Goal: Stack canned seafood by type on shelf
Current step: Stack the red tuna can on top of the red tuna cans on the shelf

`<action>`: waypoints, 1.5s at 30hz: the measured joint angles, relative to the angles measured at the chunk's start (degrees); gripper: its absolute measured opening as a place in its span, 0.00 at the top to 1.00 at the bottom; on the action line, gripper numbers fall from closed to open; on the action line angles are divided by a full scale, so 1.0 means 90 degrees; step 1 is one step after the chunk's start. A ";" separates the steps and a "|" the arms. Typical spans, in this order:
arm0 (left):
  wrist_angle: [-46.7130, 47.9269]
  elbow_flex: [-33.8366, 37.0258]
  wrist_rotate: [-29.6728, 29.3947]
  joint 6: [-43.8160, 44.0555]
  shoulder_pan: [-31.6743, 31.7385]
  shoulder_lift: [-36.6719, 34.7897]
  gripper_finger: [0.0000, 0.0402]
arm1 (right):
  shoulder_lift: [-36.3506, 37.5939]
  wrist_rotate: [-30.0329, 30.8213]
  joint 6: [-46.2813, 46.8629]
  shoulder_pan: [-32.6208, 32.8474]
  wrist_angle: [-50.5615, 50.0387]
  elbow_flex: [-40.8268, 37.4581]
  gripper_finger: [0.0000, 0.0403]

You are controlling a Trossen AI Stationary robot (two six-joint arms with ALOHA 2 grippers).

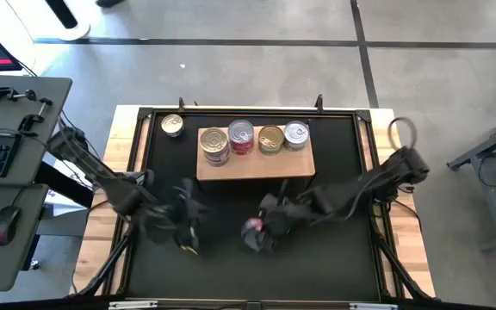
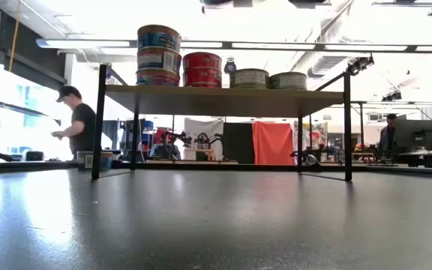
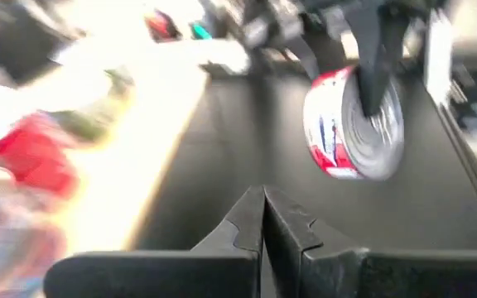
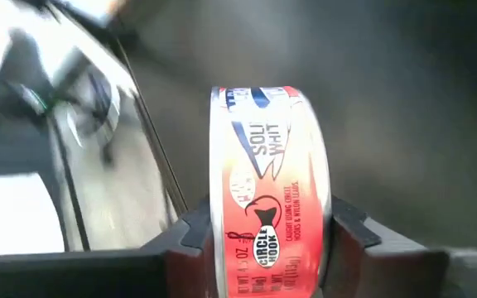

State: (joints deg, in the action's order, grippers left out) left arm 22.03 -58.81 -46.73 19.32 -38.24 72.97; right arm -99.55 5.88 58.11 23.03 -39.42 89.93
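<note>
Tins already sorted occupy the shelf [image 1: 257, 164]: at its left end a blue-label stack [image 2: 158, 55], next to it a red-label stack [image 2: 202, 69], then two single tins with dull side bands, one gold-lidded [image 1: 270, 138] and one silver-lidded [image 1: 295, 133]. One loose gold-lidded tin [image 1: 172, 125] stands on the black mat [image 1: 334, 258] beyond the shelf's far-left corner, off the shelf.

The right gripper [image 1: 257, 232], in front of the shelf near mid-table, clamps a red-label tin [image 4: 270, 207] across its flat faces, one finger on the lid and one on the base. This grip leaves the label rim exposed. Judged by label, the tin belongs on the red stack, and it needs turning flat for stacking.

The left gripper [image 3: 263, 217] waits just left of it, fingers pressed together and empty, clear of the transfer path.
</note>
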 joint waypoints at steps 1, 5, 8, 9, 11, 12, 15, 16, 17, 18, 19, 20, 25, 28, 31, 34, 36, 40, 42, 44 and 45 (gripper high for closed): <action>-0.0001 0.0000 -0.0414 -0.0003 -0.0079 -0.0214 1.00 | 0.0203 0.0208 -0.0133 -0.0107 0.0094 0.0000 0.71; -0.0005 0.0000 -0.1820 -0.0001 -0.0406 -0.0906 1.00 | 0.0869 0.0799 -0.0711 -0.0786 0.0598 0.0000 0.71; 0.0001 0.0000 -0.2240 0.0008 -0.0616 -0.1196 1.00 | 0.1120 0.0859 -0.1117 -0.1556 0.1207 0.0002 0.71; 0.0009 0.0000 -0.2290 0.0034 -0.0675 -0.1244 1.00 | 0.1138 0.0843 -0.1161 -0.1856 0.1392 0.0005 0.71; 0.0009 0.0000 -0.2308 0.0177 -0.0772 -0.1280 1.00 | 0.1125 0.0726 -0.1142 -0.2434 0.1705 0.0005 0.71; 0.0013 0.0000 -0.2304 0.0283 -0.0828 -0.1266 1.00 | 0.1090 0.0582 -0.1109 -0.2717 0.1768 0.0005 0.71; 0.0103 0.0000 -0.2256 0.0700 -0.1013 -0.1115 1.00 | 0.0923 0.0157 -0.0981 -0.3441 0.1945 0.0005 0.71; 0.0110 0.0000 -0.2233 0.0856 -0.1086 -0.1031 1.00 | 0.0864 -0.0001 -0.0890 -0.3625 0.1933 0.0005 0.71; 0.0116 0.0000 -0.2216 0.1003 -0.1161 -0.0934 1.00 | 0.0803 -0.0175 -0.0792 -0.3768 0.1944 0.0005 0.71; 0.0124 0.0000 -0.2207 0.1138 -0.1238 -0.0828 1.00 | 0.0761 -0.0357 -0.0696 -0.3886 0.1966 0.0005 0.71; 0.0125 0.0000 -0.2206 0.1274 -0.1310 -0.0708 1.00 | 0.0707 -0.0536 -0.0637 -0.3967 0.1976 0.0005 0.71; 0.0113 0.0000 -0.2208 0.1404 -0.1375 -0.0585 1.00 | 0.0653 -0.0686 -0.0602 -0.4022 0.1984 0.0005 0.71; 0.0128 0.0000 -0.2204 0.2113 -0.1592 0.0097 1.00 | 0.0465 -0.0826 -0.0281 -0.4137 0.2045 0.0005 0.68; 0.0126 0.0000 -0.2206 0.2522 -0.1622 0.0458 1.00 | 0.0410 -0.0726 -0.0168 -0.4198 0.2100 0.0005 0.66; 0.0121 0.0000 -0.2206 0.2919 -0.1630 0.0697 1.00 | 0.0322 -0.0633 -0.0133 -0.4239 0.2210 0.0005 0.66; 0.0121 0.0000 -0.2206 0.3195 -0.1630 0.0819 1.00 | 0.0215 -0.0613 0.0093 -0.4276 0.2281 0.0005 0.66; 0.0116 0.0000 -0.2206 0.3318 -0.1630 0.0833 1.00 | 0.0136 -0.0600 0.0279 -0.4278 0.2331 0.0010 0.66; 0.0078 0.0000 -0.2208 0.3345 -0.1630 0.0825 1.00 | 0.0035 -0.0542 0.0543 -0.4287 0.2416 0.0014 0.66; 0.0036 0.0000 -0.2208 0.3353 -0.1630 0.0818 1.00 | 0.0030 -0.0567 0.0533 -0.4287 0.2415 0.0014 0.66; 0.0023 0.0000 -0.2208 0.3351 -0.1630 0.0818 1.00 | 0.0030 -0.0602 0.0512 -0.4287 0.2403 0.0014 0.66; 0.0008 0.0000 -0.2208 0.3351 -0.1630 0.0818 1.00 | 0.0030 -0.0626 0.0498 -0.4289 0.2403 0.0015 0.66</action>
State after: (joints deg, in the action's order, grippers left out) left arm 22.10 -58.81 -66.61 49.47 -52.90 80.34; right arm -99.29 0.25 62.59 -15.57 -17.79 90.06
